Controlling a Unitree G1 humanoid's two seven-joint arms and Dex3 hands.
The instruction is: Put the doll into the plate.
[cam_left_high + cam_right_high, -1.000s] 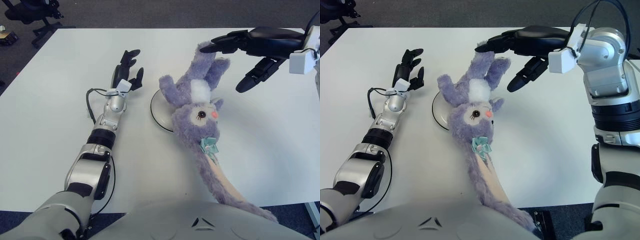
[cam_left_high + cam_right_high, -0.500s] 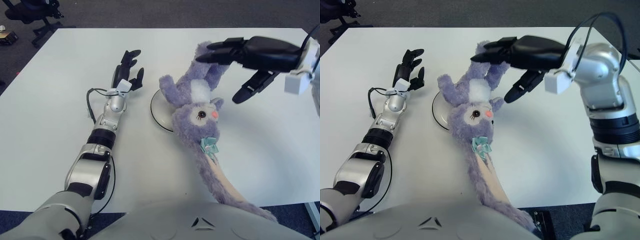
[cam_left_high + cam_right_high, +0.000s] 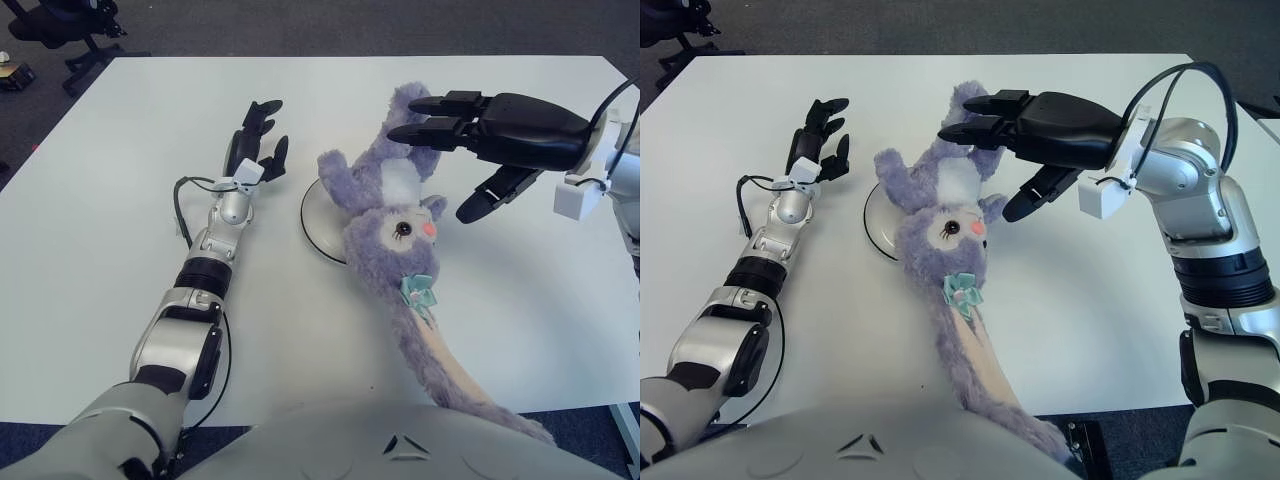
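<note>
Purple plush doll (image 3: 385, 215) lies face up across the white plate (image 3: 318, 222), body covering most of it, long ears trailing toward us over the white bench (image 3: 120, 150). We see the right hand (image 3: 470, 150) spread wide above the doll's upper limbs, fingers (image 3: 430, 118) over them and thumb off to the side, gripping nothing. Left hand (image 3: 255, 140) shows just left of the plate, fingers loosely extended, empty.
</note>
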